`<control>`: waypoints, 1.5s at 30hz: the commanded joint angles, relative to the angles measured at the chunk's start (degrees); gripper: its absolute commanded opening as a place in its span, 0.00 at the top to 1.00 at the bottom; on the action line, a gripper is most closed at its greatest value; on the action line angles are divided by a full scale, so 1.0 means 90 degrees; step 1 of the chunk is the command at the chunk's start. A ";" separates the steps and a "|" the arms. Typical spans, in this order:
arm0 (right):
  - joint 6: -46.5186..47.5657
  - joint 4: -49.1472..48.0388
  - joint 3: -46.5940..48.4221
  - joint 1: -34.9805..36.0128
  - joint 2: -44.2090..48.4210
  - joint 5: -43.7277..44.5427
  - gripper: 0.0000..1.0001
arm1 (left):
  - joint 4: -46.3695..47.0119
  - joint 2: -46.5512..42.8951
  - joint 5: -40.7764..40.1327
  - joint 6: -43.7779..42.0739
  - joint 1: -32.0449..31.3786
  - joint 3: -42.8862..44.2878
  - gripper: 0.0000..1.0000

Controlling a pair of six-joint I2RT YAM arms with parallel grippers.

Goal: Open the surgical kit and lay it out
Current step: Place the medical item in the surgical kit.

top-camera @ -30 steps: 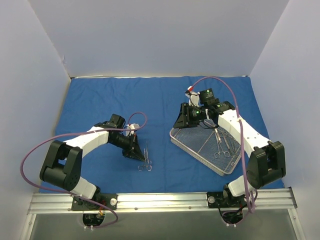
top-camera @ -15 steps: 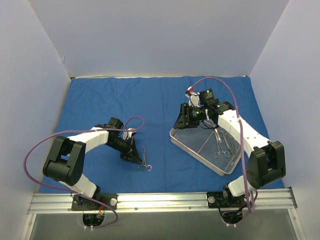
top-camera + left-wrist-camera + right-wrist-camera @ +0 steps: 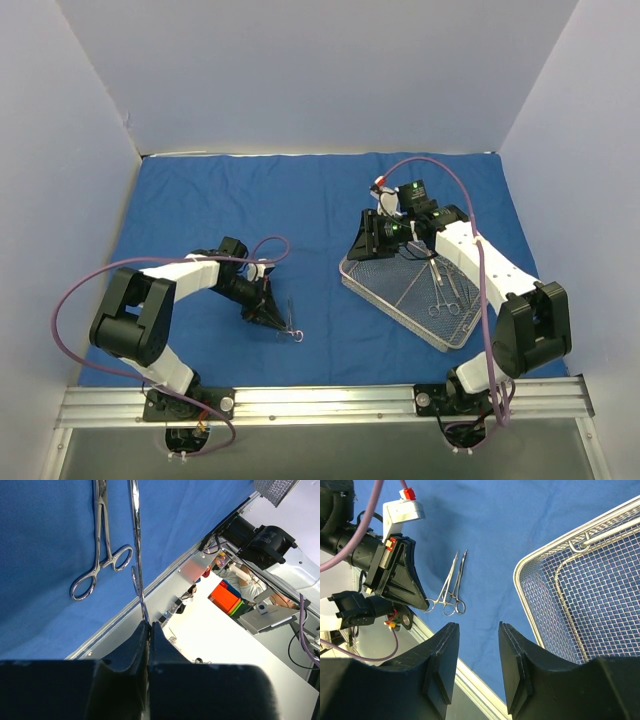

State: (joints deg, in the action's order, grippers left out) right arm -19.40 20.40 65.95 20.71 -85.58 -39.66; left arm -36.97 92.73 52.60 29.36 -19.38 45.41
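The left end effector (image 3: 149, 626) is clamped on the handle end of a slim steel forceps (image 3: 135, 535). It holds it low over the blue cloth wrap (image 3: 200, 200), just beside a second forceps (image 3: 100, 555) lying flat at about 7 o'clock on the cloth. To lay it well, lower until the whole length rests flat and parallel, rings not overlapping, then release and lift straight off. The right end effector (image 3: 476, 630) hovers empty, fingers apart, at the 10 o'clock corner of the wire-mesh tray (image 3: 600, 610), which sits at 4 o'clock holding more instruments (image 3: 445, 285).
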 commanded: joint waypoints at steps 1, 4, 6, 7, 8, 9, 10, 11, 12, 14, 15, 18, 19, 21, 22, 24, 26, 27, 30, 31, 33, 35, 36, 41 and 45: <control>0.0027 -0.0080 -0.0023 0.0004 0.0251 -0.0144 0.63 | 0.0114 0.0087 0.0288 -0.0069 0.0034 0.0062 0.95; 0.0026 -0.0089 -0.0004 0.0004 0.0232 -0.0164 0.63 | 0.0075 0.0165 0.0279 -0.0089 0.0034 0.0072 0.92; 0.0026 -0.0089 -0.0004 0.0004 0.0232 -0.0164 0.63 | 0.0055 0.0214 0.0259 -0.0099 0.0043 0.0082 0.91; 0.0026 -0.0099 -0.0004 0.0004 0.0232 -0.0164 0.63 | 0.0036 0.0224 0.0240 -0.0099 0.0044 0.0091 0.91; 0.0026 -0.0099 -0.0004 0.0004 0.0232 -0.0164 0.63 | 0.0026 0.0244 0.0230 -0.0099 0.0044 0.0091 0.90; 0.0026 -0.0109 -0.0014 0.0004 0.0232 -0.0164 0.63 | 0.0007 0.0273 0.0230 -0.0118 0.0044 0.0091 0.90; 0.0026 -0.0119 -0.0023 0.0004 0.0232 -0.0164 0.63 | -0.0013 0.0302 0.0201 -0.0128 0.0044 0.0101 0.90; 0.0026 -0.0109 -0.0014 0.0004 0.0222 -0.0173 0.63 | -0.0023 0.0360 0.0201 -0.0138 0.0044 0.0111 0.89; 0.0026 -0.0109 -0.0023 -0.0006 0.0212 -0.0164 0.63 | -0.0033 0.0380 0.0201 -0.0147 0.0044 0.0121 0.89; 0.0026 -0.0119 -0.0014 0.0004 0.0212 -0.0173 0.63 | -0.0062 0.0400 0.0172 -0.0157 0.0053 0.0140 0.88; 0.0026 -0.0128 -0.0004 0.0004 0.0193 -0.0164 0.63 | -0.0091 0.0410 0.0152 -0.0167 0.0063 0.0140 0.87; 0.0036 -0.0128 0.0016 0.0004 0.0163 -0.0183 0.63 | -0.0149 0.0429 0.0103 -0.0186 0.0092 0.0150 0.86; 0.0036 -0.0138 0.0016 0.0004 0.0163 -0.0183 0.63 | -0.0160 0.0429 0.0084 -0.0196 0.0102 0.0150 0.84; 0.0026 -0.0158 0.0016 0.0004 0.0144 -0.0193 0.63 | -0.0286 0.0459 -0.0023 -0.0254 0.0131 0.0179 0.70; 0.0026 -0.0158 0.0016 0.0004 0.0134 -0.0212 0.63 | -0.0345 0.0468 -0.0082 -0.0274 0.0151 0.0218 0.67; 0.0036 -0.0138 0.0025 0.0004 0.0105 -0.0222 0.63 | -0.0481 0.0439 -0.0247 -0.0313 0.0180 0.0248 0.61; 0.0046 -0.0138 0.0035 0.0004 0.0085 -0.0232 0.64 | -0.0647 0.0391 -0.0404 -0.0381 0.0229 0.0335 0.51; 0.0046 -0.0138 0.0035 0.0004 0.0075 -0.0232 0.64 | -0.0841 0.0361 -0.0569 -0.0450 0.0239 0.0374 0.43; 0.0056 -0.0109 0.0064 -0.0006 0.0056 -0.0242 0.63 | -0.1115 0.0186 -0.0688 -0.0489 0.0239 0.0579 0.34; 0.0056 -0.0099 0.0074 -0.0006 0.0037 -0.0232 0.64 | -0.1242 0.0127 -0.0891 -0.0518 0.0239 0.0657 0.32; 0.0056 -0.0099 0.0103 -0.0006 0.0017 -0.0242 0.64 | -0.1583 0.0059 -0.1117 -0.0587 0.0229 0.0939 0.30; 0.0075 -0.0051 0.0152 -0.0016 -0.0032 -0.0242 0.64 | -0.1780 0.0019 -0.1478 -0.0616 0.0219 0.1174 0.28; 0.0075 -0.0060 0.0172 -0.0016 -0.0042 -0.0232 0.64 | -0.1906 0.0029 -0.1614 -0.0655 0.0181 0.1446 0.28; 0.0075 -0.0021 0.0289 -0.0016 -0.0178 -0.0261 0.64 | -0.2044 0.0418 -0.2336 -0.0880 -0.0219 0.2297 0.28; 0.0144 0.0115 0.0484 -0.0026 -0.0237 -0.0164 0.64 | -0.1898 0.0809 -0.2708 -0.0802 -0.0415 0.2718 0.28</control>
State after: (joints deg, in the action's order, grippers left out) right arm -19.29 20.14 67.29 20.67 -87.50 -40.66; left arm -53.19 97.41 33.32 23.18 -21.91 66.89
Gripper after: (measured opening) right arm 0.363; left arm 0.720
